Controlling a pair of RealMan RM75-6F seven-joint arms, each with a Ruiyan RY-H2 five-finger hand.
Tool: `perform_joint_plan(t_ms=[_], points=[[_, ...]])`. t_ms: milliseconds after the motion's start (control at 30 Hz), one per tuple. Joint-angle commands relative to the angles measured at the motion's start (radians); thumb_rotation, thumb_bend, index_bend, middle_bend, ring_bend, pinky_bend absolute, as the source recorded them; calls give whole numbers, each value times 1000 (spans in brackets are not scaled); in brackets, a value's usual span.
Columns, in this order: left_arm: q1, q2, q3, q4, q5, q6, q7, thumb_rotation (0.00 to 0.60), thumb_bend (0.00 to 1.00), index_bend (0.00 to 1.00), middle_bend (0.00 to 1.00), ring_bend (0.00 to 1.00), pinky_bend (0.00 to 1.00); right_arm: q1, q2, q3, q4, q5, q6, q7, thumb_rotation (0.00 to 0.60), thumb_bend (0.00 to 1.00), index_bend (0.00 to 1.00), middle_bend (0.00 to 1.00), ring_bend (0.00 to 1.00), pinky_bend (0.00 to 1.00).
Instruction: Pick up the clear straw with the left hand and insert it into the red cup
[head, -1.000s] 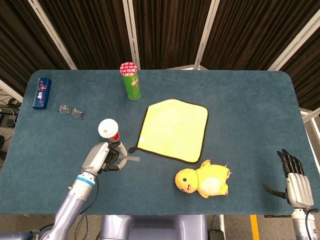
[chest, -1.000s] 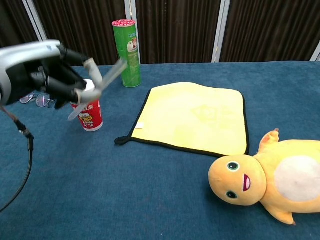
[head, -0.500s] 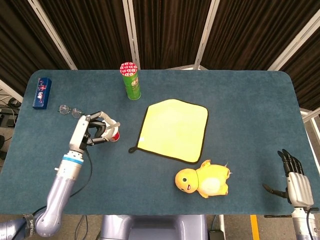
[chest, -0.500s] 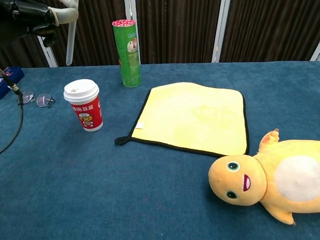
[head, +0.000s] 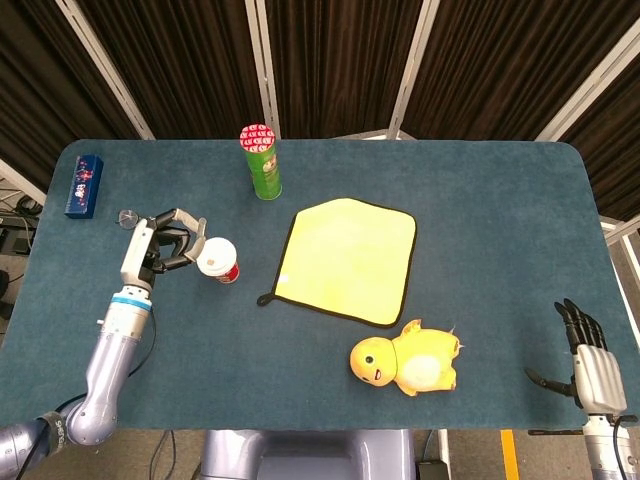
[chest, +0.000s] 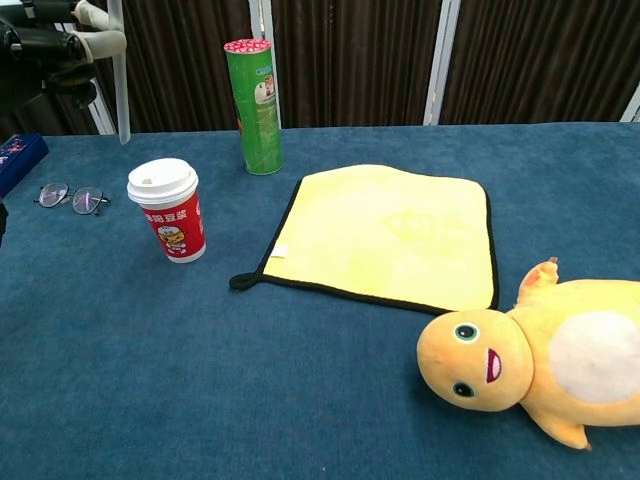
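Chest view: left hand (chest: 45, 45) pinching straw (chest: 119, 85) upright, cup (chest: 168, 210) below and right (lid hole small). Could miss, buckling against lid.

Left hand (head: 165, 243) raised, fingers curled — right hand (head: 590, 360) open, low

Yellow cloth (head: 346, 259), duck plush (head: 405, 362), green can (head: 260, 161) (upright), glasses (chest: 70, 197).

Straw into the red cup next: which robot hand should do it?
Left. The left hand already holds the clear straw upright, up beside the red cup. The right hand rests far off, holding nothing.
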Motion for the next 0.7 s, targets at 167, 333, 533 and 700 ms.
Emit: perform_joint_plan(t_ms=[167,333,533,700], points=[[-22,-27,6,52,-18,-22,-29,600,412,594,913,867,742,0,1,0,-2,0,0,2,600,73,0,0,0,0],[-36,-44,16,68,-21,-30,-37,600,412,594,913,867,742,1,1,2,-1,7,-8,5,600,73,0,0,0,0],[-45,-58,32,84,-28,-36,-35,600,412,595,913,867,742,1,1,3,0,6,-7,7,600,73,0,0,0,0],[-44,-62,41,95,-32,-34,-40,600,412,594,914,868,742,1,0,3,1,5,-6,7,600,74,0,0,0,0]])
